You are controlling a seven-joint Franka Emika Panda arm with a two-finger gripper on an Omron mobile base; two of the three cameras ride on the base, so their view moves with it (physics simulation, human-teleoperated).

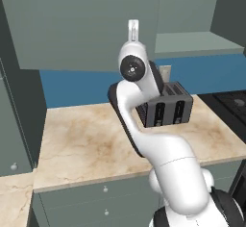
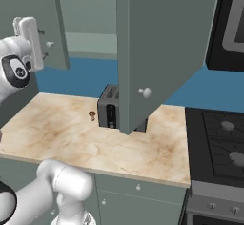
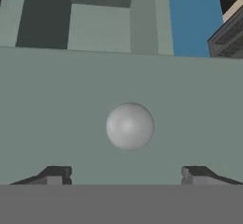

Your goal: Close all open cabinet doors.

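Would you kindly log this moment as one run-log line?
phase: approach | gripper: open, fingertips either side of knob | left cabinet door: open | right cabinet door: open | toaster: on counter

White arm (image 1: 163,149), dark joints, seemingly dark-tipped gripper (image 3: 126,174).

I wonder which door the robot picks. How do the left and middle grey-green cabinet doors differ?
The left grey-green cabinet door has the open gripper facing its round silver knob; the middle grey-green door has no gripper near. The middle door hides part of the black toaster; the left door hides none of it. Both stand open.
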